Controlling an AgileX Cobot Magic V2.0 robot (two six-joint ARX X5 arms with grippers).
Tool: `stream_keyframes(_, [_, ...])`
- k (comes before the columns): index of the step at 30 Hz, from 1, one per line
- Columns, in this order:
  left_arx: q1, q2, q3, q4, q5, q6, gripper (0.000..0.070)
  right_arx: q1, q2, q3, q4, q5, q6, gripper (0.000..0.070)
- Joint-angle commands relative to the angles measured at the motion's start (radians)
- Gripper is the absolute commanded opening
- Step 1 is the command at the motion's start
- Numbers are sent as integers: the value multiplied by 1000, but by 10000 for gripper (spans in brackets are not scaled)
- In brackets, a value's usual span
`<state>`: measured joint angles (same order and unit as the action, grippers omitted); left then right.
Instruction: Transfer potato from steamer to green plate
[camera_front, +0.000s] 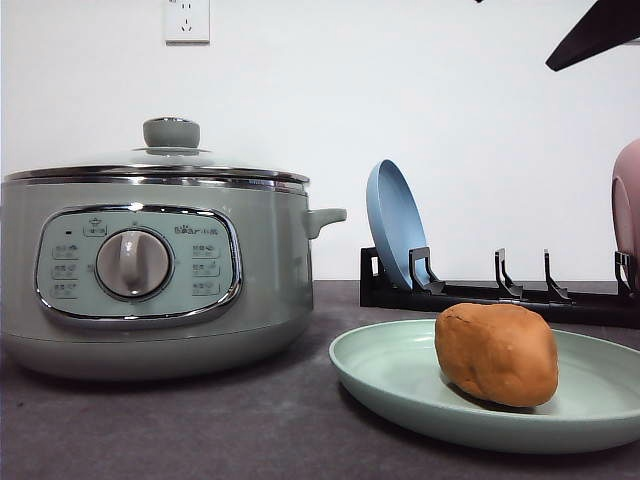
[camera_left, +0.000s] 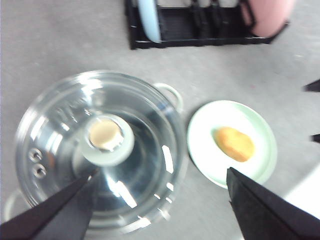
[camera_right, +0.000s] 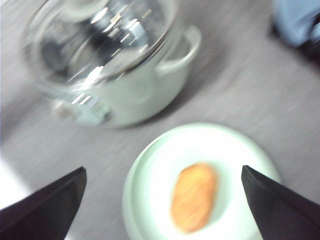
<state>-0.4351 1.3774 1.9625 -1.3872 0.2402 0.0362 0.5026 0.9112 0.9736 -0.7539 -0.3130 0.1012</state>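
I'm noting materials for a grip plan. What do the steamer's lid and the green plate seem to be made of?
The steamer lid looks like clear glass in a polished metal rim: it is see-through and throws sharp glints; its knob looks like matte plastic. The green plate looks like matte plastic, an even pale mint with soft sheen and no hard highlights, though glazed ceramic cannot be ruled out.

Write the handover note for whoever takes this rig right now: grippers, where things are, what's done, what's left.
Left gripper: open, empty, above the steamer's glass lid.
Right gripper: open, empty, above the green plate.
Potato: lying on the green plate, right of the steamer.
Steamer: lid on.
Blue plate and pink plate stand in the black rack behind.
Done: the potato is out of the steamer and on the green plate.
Left: seemingly nothing but parking both arms.
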Motion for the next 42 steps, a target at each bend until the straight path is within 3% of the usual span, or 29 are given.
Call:
stream_keyframes(1, [-6,9,27,-12,12,-3,509,4,7,18,-17,-27,22,628])
stream_keyframes(11, [-18,4,27,-57,31,-2,505,4,7,18,-104,-95,23,627])
stream_keyframes(14, [-18,4,27,-57,31,-1,430,4,7,18,-105,-94,23,588])
stream_keyframes(16, [-18,4,27,-57,31,1,267,4,7,18,-108,-94,20,397])
stream_keyframes(18, [-18,4,27,-57,31,1,70,4,7,18,-107,-94,10,114])
stream_keyframes(19, [-18,4,27,-56,31,1,1,4,7,18,-107,-94,3,9])
stream_keyframes(42, [-18,3,27,-55,31,1,3,4,7,18,-99,-94,-9,1])
